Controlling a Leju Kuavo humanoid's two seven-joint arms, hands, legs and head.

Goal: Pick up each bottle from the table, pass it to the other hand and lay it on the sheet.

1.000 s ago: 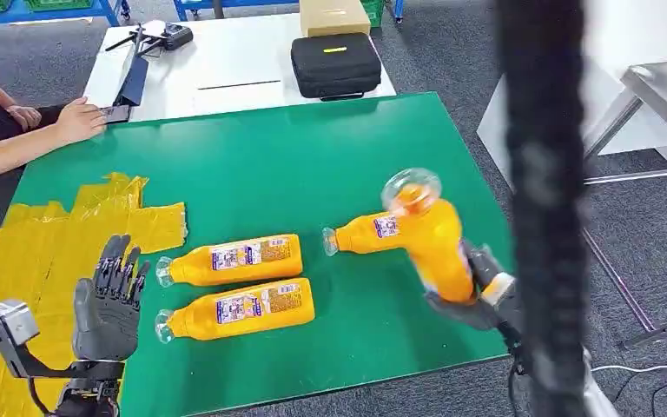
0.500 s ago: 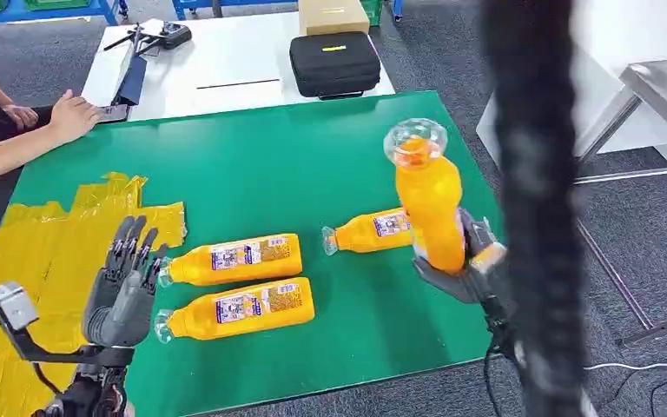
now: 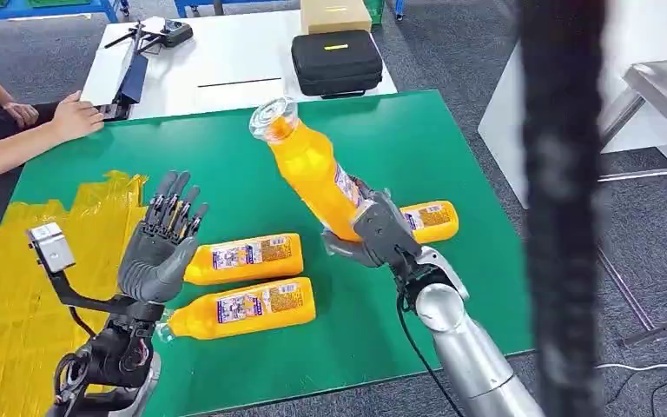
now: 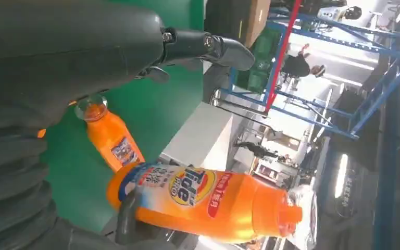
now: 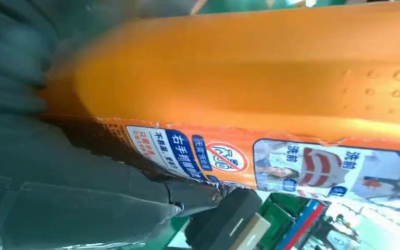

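Observation:
My right hand [image 3: 375, 233] grips the lower part of an orange bottle [image 3: 311, 170] and holds it above the green table [image 3: 252, 165], with its clear cap leaning up and to the left. In the right wrist view the same bottle [image 5: 271, 73] lies across my right hand [image 5: 78, 208]. My left hand [image 3: 163, 246] is raised with fingers spread, holding nothing, to the left of the held bottle. The left wrist view shows the held bottle [image 4: 208, 200] beyond my left hand [image 4: 78, 52]. Two bottles [image 3: 241, 257] [image 3: 245, 306] lie side by side on the table. A third bottle [image 3: 432, 219] lies behind my right hand. The yellow sheet [image 3: 17, 261] covers the table's left end.
A person's hand [image 3: 74, 117] rests at the table's far left corner beside a dark tablet [image 3: 130, 82]. A white table behind carries a black case [image 3: 336, 62], a cardboard box [image 3: 334, 15] and a controller [image 3: 165, 35]. A dark blurred vertical bar [image 3: 564, 208] crosses the right side.
My right hand has carried the bottle up and left from the table's right edge to its middle, tipping the cap leftward. My left hand has risen and moved right toward it.

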